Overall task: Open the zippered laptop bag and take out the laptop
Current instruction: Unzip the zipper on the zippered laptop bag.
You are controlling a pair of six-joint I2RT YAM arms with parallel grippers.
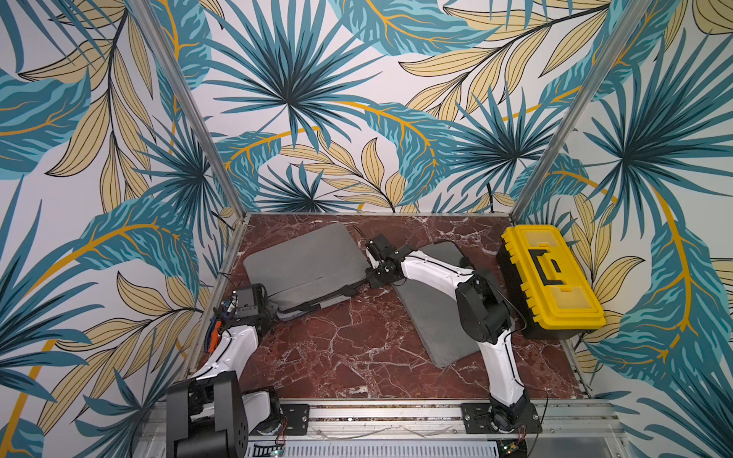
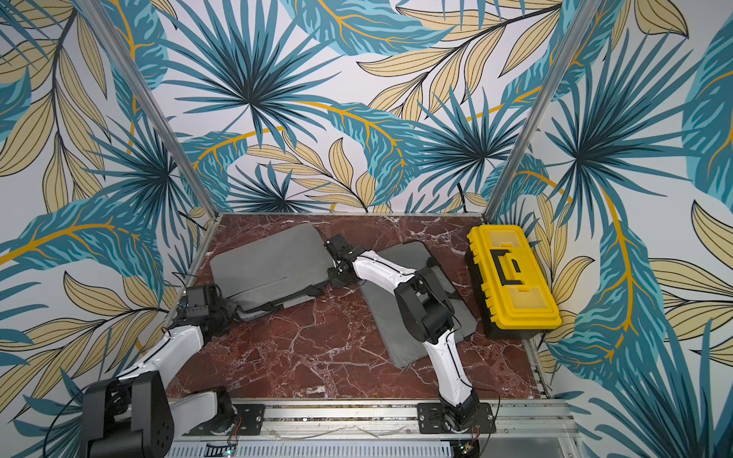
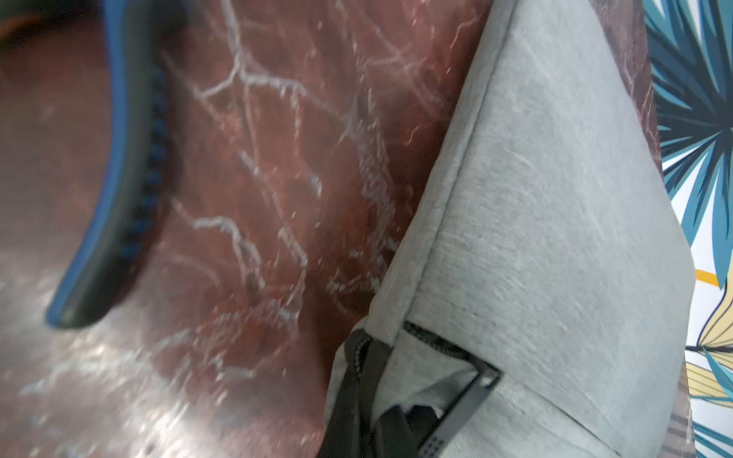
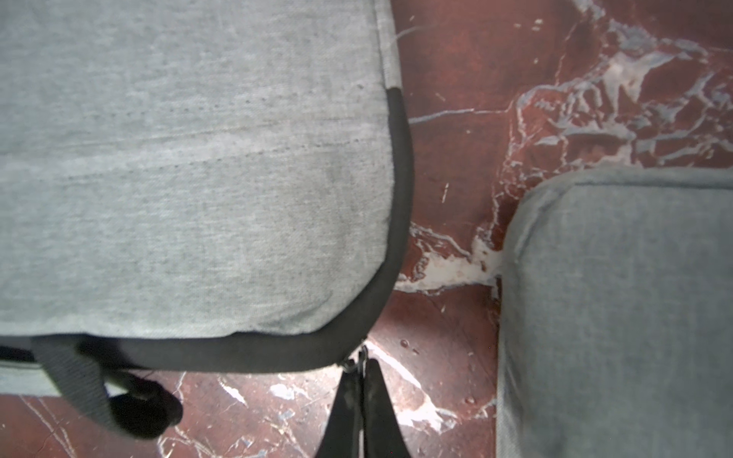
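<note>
Laptop bag [image 1: 305, 257]: grey fabric, flat on the red marble table [image 1: 337, 357], toward the back left, with black handle straps [image 1: 317, 304] along its near edge. Visible in both top views, long side roughly across the table, slightly skewed.

Right gripper [image 4: 359, 366]: clenched, no gap between the black fingertips, pinching the small metal zipper pull [image 4: 352, 361] at the bag's near right corner, just off the black zip band [image 4: 400, 198] rounding that corner. Right arm reaching forward and leftward over a second grey sleeve [image 1: 440, 333], separate from the bag, bare marble between the two.

Left gripper [image 1: 273, 313]: down at the bag's near left corner, mostly hidden under its own wrist in both top views. Closed all the way. Black fingertips visible from the left wrist at the bag's corner; also a tool handle, black with a blue edge, blurred, over bare marble and apart from the fabric. Contents of that grip: not discernible. Same view, close up on the bag's corner: black zip edges seemingly parted into a small triangular gap [image 3: 448, 368], dark strap hanging beside it.

Yellow toolbox [image 1: 551, 273]: lid shut, at the right edge of the table, well apart from the bag.
</note>
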